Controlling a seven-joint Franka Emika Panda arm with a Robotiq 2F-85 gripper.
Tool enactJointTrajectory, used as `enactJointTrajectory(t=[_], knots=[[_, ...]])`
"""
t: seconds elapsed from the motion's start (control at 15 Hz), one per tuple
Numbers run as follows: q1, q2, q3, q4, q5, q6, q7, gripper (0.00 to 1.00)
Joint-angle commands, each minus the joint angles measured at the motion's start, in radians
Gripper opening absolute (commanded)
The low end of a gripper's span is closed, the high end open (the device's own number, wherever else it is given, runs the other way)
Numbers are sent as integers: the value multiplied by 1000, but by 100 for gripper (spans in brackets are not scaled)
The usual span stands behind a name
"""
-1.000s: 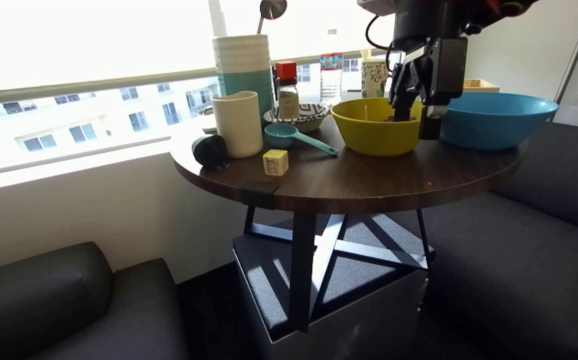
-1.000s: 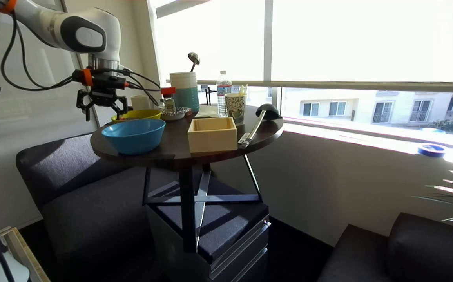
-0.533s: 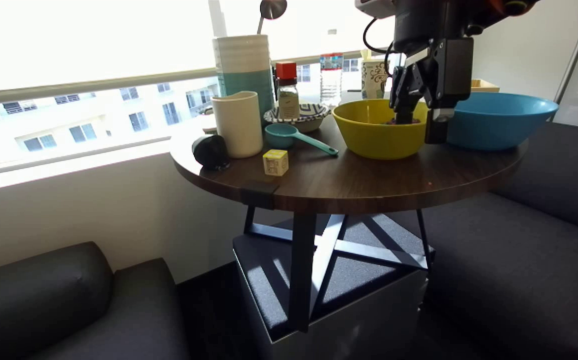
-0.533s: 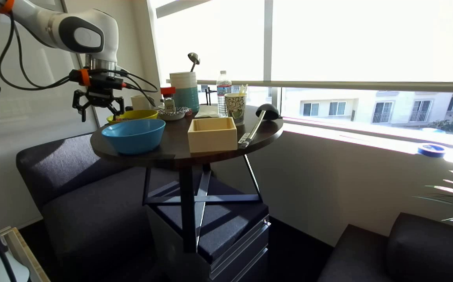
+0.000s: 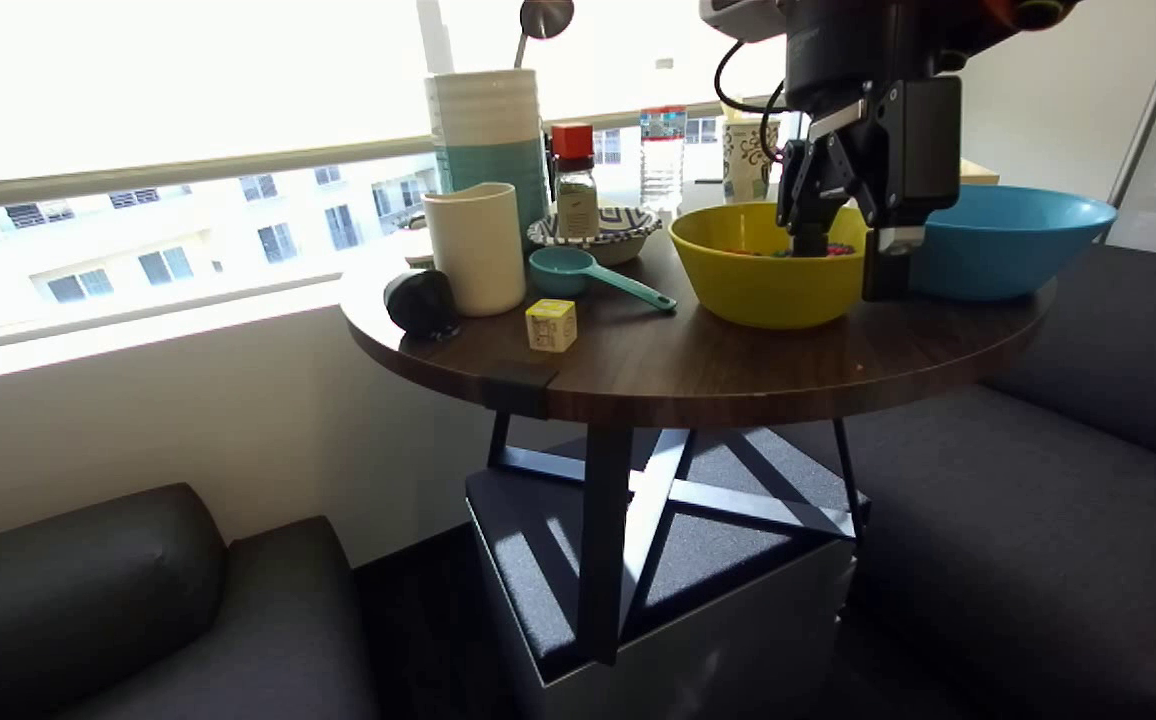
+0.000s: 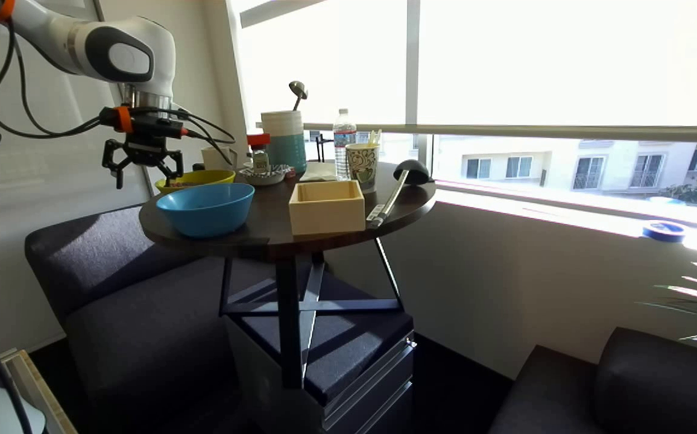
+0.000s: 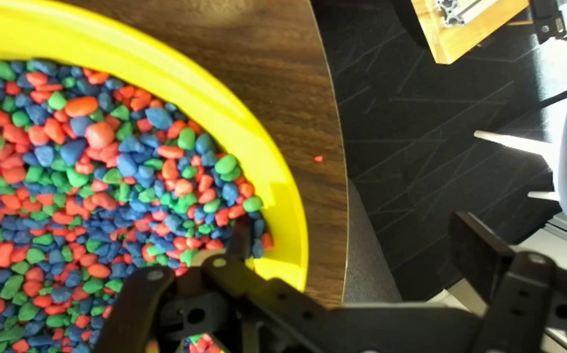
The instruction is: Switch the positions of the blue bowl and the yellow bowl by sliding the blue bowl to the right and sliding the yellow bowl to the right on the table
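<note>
The yellow bowl [image 5: 763,290] stands upright on the round dark table [image 5: 678,365], full of coloured pebbles. In the wrist view the yellow bowl [image 7: 269,162] is near the table's edge. My gripper [image 5: 848,258] is wide open. One finger is inside the bowl by its wall; the other is outside, beyond the rim. I cannot tell how firmly the inner finger presses on the wall. The blue bowl [image 5: 998,250] stands beside it, partly behind the gripper in that view. In an exterior view the blue bowl [image 6: 207,211] is in front and partly covers the yellow bowl [image 6: 219,175].
A wooden box [image 6: 327,211] and a ladle [image 6: 403,187] are near the blue bowl. A white cup [image 5: 478,250], a teal scoop [image 5: 568,272], a small block [image 5: 551,326], a patterned bowl [image 5: 618,235], a spice jar [image 5: 576,190] and a bottle [image 5: 662,160] stand around.
The gripper and the yellow bowl have moved together: rightward and nearer the camera in an exterior view, leftward in another. The blue bowl has not moved. The gripper has stayed open.
</note>
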Motion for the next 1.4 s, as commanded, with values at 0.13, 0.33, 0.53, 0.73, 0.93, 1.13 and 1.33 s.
enactJointTrajectory(t=[0.13,0.33,0.53,0.73,0.93,1.13,1.33], knots=[[20,-8,13,-2,-17,-25,15,100],[25,-8,14,0,-10,-36,14,100],[25,-21,18,-5,-25,-28,25,100],[13,-57,19,-19,-54,18,58,100],[11,-114,17,-41,-90,91,85,100],[-4,-177,9,-71,-167,139,138,100],[-27,-227,-18,-104,-276,127,162,100]])
